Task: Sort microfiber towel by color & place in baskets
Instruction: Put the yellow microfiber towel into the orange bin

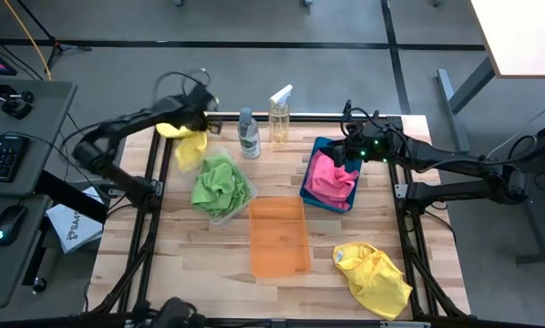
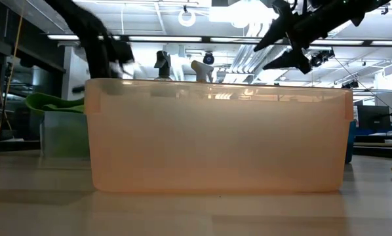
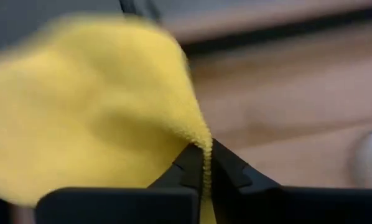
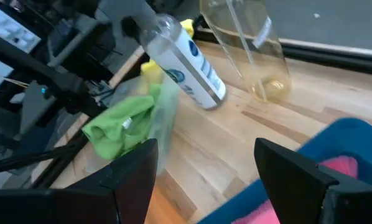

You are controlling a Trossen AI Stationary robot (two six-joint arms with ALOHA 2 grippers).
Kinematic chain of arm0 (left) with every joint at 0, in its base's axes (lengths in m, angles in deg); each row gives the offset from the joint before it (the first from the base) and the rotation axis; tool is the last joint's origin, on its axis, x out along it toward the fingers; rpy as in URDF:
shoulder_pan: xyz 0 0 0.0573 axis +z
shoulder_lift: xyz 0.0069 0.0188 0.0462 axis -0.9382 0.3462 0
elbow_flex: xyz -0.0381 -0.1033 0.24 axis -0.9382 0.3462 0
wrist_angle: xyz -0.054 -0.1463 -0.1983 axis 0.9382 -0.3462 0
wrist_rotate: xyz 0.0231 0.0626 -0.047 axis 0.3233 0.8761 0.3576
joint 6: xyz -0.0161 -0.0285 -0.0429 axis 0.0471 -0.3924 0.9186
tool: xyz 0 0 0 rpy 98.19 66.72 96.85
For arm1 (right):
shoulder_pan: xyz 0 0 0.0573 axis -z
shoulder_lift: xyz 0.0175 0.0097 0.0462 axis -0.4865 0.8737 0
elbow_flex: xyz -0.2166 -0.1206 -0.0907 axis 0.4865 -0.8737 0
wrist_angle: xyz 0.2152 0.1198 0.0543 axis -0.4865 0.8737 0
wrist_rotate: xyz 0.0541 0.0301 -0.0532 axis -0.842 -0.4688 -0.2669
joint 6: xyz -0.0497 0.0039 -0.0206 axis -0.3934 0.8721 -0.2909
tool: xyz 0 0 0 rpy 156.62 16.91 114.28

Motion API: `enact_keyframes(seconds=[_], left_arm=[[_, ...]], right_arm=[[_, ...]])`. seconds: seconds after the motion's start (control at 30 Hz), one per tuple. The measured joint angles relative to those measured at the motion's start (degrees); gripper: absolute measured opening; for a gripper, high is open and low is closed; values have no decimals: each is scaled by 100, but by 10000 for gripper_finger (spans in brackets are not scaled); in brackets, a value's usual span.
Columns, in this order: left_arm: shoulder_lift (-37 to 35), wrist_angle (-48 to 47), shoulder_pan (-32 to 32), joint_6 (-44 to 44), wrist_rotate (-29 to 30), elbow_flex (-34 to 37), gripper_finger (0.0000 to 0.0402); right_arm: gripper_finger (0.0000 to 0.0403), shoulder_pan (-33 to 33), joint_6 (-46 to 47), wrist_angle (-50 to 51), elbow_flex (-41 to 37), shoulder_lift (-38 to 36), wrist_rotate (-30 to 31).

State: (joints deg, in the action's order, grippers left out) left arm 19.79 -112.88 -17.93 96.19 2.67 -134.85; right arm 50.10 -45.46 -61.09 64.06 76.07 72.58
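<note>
The clear basket (image 1: 225, 193) holds a lime green towel (image 1: 218, 182), the teal basket (image 1: 330, 187) holds a pink towel (image 1: 331, 178), and the orange basket (image 1: 278, 235) between them shows nothing inside. The left hand (image 1: 192, 126) is pinching a yellow towel (image 1: 189, 143) between pressed-together fingers (image 3: 189, 168), lifted above the surface just beyond the clear basket's far corner; the cloth hangs down from the pinch, its long axis running from the hand toward that basket. Beside this hand, toward the right arm, stand a small white-labelled bottle (image 1: 248, 135) and a spray bottle (image 1: 280, 115), both upright at the far edge of the surface (image 1: 172, 246). The right hand (image 4: 204, 165) hovers with its fingers spread over the teal basket's far end. A second yellow towel (image 1: 373, 273) lies crumpled on the surface, well apart from both hands, near the front corner on the right arm's side.
</note>
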Motion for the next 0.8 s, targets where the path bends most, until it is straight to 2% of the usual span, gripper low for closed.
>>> enact_keyframes(seconds=[0.1,0.2,0.4,0.57,0.67,0.8], left_arm=[[-893,-150,-34,-99,-62,-353,2],[-1703,-491,-320,-136,-229,-815,1],[-2700,-1401,-1607,238,-253,-1927,0],[-2845,-1159,-3300,551,-511,-2492,0],[-2627,-758,-4241,516,-501,-2609,0],[-2025,-338,-5069,61,-568,-2682,0]], right_arm=[[264,0,-84,-342,0,0,-139],[264,0,-271,-861,0,0,-550],[264,-16,-136,-2243,0,0,-1578],[264,-261,-49,-3079,0,0,-1716],[264,-474,-315,-3284,0,0,-1662],[264,-800,-790,-3294,0,0,-1346]])
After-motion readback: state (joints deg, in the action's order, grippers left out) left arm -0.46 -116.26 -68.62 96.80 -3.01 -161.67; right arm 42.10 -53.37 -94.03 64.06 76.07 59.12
